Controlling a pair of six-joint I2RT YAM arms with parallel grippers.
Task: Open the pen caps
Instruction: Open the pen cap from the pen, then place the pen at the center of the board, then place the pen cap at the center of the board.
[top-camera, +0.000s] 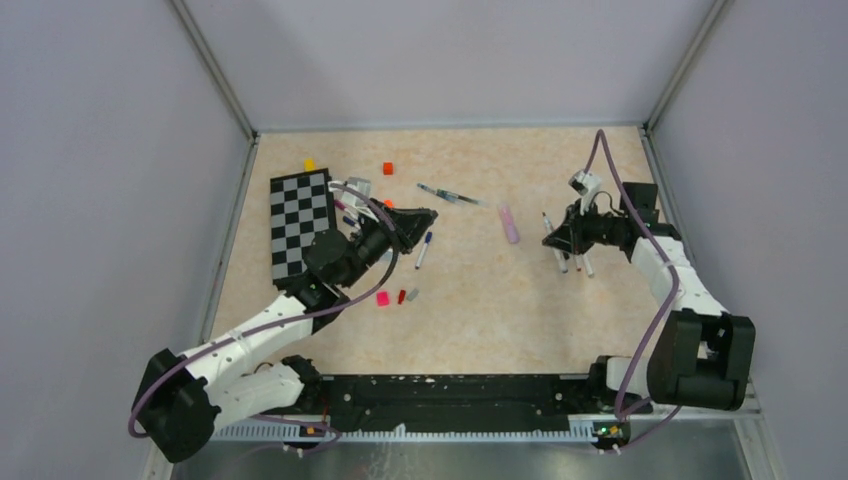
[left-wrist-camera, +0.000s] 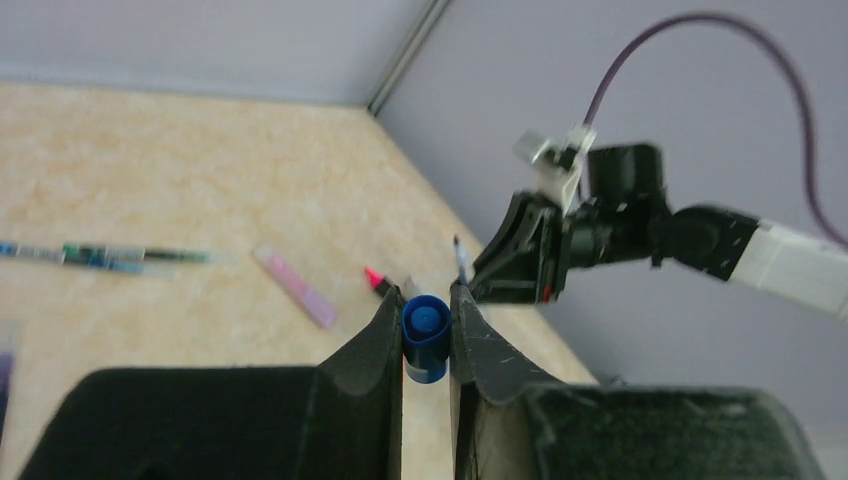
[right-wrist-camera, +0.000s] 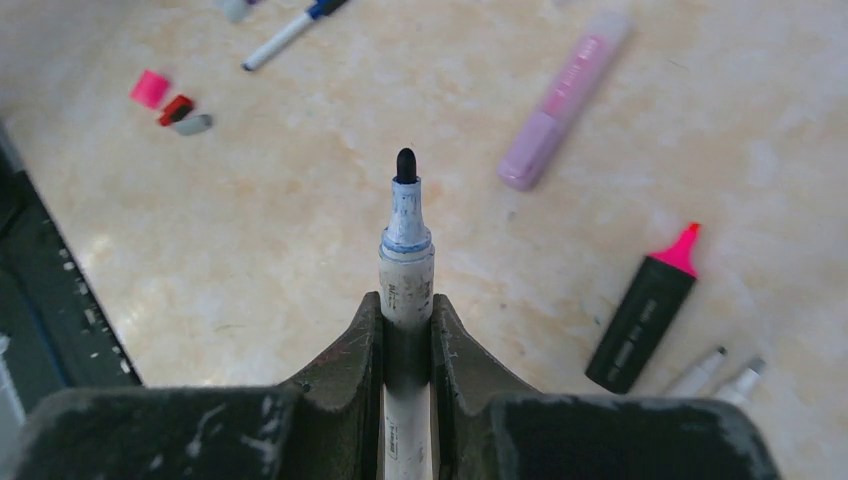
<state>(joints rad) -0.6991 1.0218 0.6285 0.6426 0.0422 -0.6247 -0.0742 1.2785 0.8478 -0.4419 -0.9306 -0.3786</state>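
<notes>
Scanning the edges, we see the table (top-camera: 480, 330) shut in by pale grey walls (top-camera: 450, 60) on three sides, with metal rails (top-camera: 232, 215) along the seams. The widest bare stretch is the near middle, between the arms. Our left gripper (left-wrist-camera: 427, 300) is pinched narrow on a blue cap (left-wrist-camera: 426, 335), well right of the checkerboard (top-camera: 300, 222). Our right gripper (right-wrist-camera: 407, 305) clamps a white-barrelled pen (right-wrist-camera: 405, 250), its dark tip bare, over the right side. A pink cap (top-camera: 382, 298), red cap (top-camera: 402, 296) and grey cap (top-camera: 412, 294) lie together near the left arm. A pink highlighter (top-camera: 509, 222) lies between the grippers on the beige marbled top.
</notes>
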